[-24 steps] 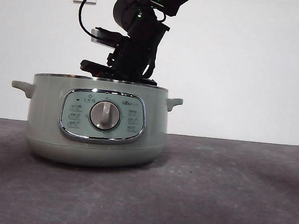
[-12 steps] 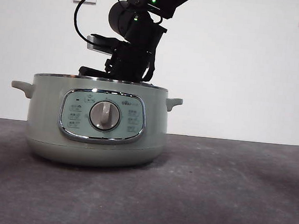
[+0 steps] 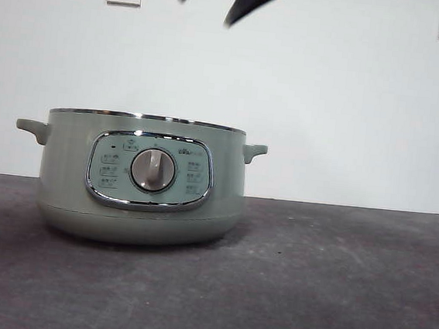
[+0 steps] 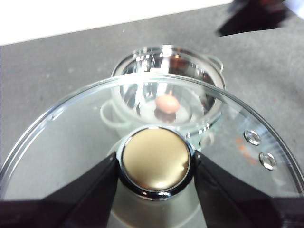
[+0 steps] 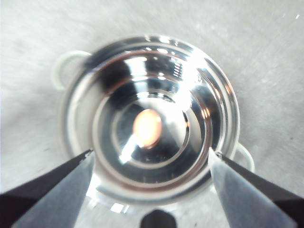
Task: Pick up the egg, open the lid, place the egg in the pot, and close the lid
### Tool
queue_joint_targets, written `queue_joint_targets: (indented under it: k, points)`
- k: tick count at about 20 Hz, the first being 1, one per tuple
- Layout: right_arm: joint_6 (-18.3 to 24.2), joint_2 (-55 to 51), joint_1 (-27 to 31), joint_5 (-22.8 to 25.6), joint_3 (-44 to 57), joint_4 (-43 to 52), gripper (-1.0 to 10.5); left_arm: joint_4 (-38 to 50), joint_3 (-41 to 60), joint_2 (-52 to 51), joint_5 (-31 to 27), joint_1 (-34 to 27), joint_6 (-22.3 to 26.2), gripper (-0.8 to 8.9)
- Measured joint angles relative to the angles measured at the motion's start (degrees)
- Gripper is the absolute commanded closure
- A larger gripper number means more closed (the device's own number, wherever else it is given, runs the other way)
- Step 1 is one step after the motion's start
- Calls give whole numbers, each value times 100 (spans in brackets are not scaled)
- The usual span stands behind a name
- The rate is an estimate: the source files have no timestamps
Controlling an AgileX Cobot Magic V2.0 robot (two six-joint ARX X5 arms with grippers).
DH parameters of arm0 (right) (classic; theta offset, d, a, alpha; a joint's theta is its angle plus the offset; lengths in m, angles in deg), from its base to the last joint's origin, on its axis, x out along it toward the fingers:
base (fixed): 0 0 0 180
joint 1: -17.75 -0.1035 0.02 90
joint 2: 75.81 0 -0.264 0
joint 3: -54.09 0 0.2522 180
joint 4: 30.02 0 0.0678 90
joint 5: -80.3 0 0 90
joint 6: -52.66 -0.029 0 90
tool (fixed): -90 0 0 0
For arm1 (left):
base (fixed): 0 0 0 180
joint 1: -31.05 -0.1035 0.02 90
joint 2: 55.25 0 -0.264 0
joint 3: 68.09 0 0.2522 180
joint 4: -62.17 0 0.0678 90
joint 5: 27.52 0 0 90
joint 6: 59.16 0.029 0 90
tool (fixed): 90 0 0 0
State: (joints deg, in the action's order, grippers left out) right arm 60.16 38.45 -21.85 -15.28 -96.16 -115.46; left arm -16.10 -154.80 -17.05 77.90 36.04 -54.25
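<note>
Our right tool [image 5: 151,190] has pulled up out of the pot [image 3: 142,179]: a second ago its dark arm sat low over the rim in the front view, and now only two black tips show at the top edge there. Its jaws are spread wide and hold nothing, hanging directly above the open pot. The egg [image 5: 147,127] lies on the shiny bottom of the pot, near the middle, so we judge the drop as done.

Our left tool [image 4: 156,164] pinches the knob of the lid [image 4: 61,137], holding the glass lid in the air above the pot and a little off to one side; through the glass we see the egg [image 4: 167,103] below. The pot stands uncovered on the counter [image 3: 332,284]. What remains, as we read it, is lowering the lid squarely onto the rim once the right arm is clear.
</note>
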Motion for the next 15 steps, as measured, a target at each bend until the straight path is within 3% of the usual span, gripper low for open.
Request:
queue_joint_targets:
  k: [3, 7, 11, 15]
  points:
    - [50, -546, -2, -31, 0, -588, 543, 278, 0, 227, 278, 0, 0, 820]
    - [111, -1346, 2, -199, 343, -590, 602, 656, 0, 597, 409, 79, 0, 820]
    - [105, -2726, 7, -195, 1725, -498, 602, 1084, 0, 1106, 367, 302, 0, 820]
    - [-186, -4487, 9, -120, 3960, 533, 602, 1727, 0, 1711, 339, 785, 0, 820]
